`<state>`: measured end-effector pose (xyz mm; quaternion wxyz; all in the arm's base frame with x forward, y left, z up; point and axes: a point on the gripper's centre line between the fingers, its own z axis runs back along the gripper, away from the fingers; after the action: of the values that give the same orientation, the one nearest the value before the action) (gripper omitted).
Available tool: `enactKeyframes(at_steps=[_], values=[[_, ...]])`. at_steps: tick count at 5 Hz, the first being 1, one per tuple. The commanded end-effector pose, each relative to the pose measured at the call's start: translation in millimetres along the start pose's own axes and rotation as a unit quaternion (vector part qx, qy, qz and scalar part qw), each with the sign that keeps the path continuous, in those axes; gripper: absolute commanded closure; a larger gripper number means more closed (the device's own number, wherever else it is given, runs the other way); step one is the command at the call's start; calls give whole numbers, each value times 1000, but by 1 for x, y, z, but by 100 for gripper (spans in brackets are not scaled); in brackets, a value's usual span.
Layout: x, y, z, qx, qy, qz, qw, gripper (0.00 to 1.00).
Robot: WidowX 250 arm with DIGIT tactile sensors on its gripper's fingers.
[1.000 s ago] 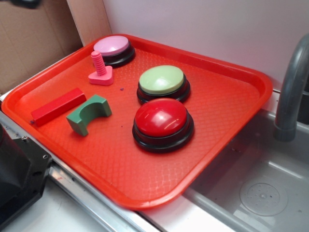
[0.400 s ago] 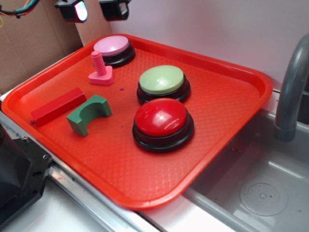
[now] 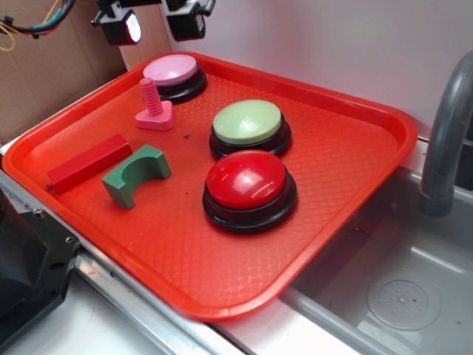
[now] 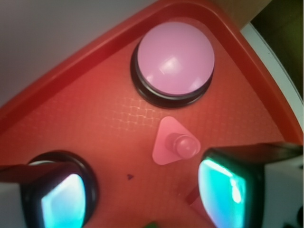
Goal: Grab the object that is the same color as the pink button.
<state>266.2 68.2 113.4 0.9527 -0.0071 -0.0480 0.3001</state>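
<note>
Pincer [image 3: 154,24]: black, fingers spread wide apart, nothing between them; high above tray's far-left corner, clear of everything. In wrist view [image 4: 142,192], two fingertips frame bottom of pic, glowing teal pads.
Bolt: small pink plastic toy bolt [image 3: 154,107], ridged post upright on flat rounded-triangle base, on tray just in front of pink btn, apart from it. Wrist view [image 4: 173,142]: seen from above, near right fingertip, not touched.
Pink btn: round pale-pink domed push button on black base [image 3: 175,76], far-left tray corner; [image 4: 173,59] in wrist view.
Green btn: light green round button, black base [image 3: 249,127], mid tray.
Red btn: red round button, black base [image 3: 249,189], just in front of green one.
Blocks: red rectangular block [image 3: 89,163] and green arch block [image 3: 137,174], side by side, tray's left.
Tray: red textured plastic tray [image 3: 369,159], beside grey metal sink [image 3: 399,288].
</note>
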Motion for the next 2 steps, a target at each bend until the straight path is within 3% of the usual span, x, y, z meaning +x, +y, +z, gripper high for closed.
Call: enactKeyframes(at_steps=[1,2], values=[[8,21,-16,-2,10,4,1000,0],[6,19,-35,8,20,4,1000,0]])
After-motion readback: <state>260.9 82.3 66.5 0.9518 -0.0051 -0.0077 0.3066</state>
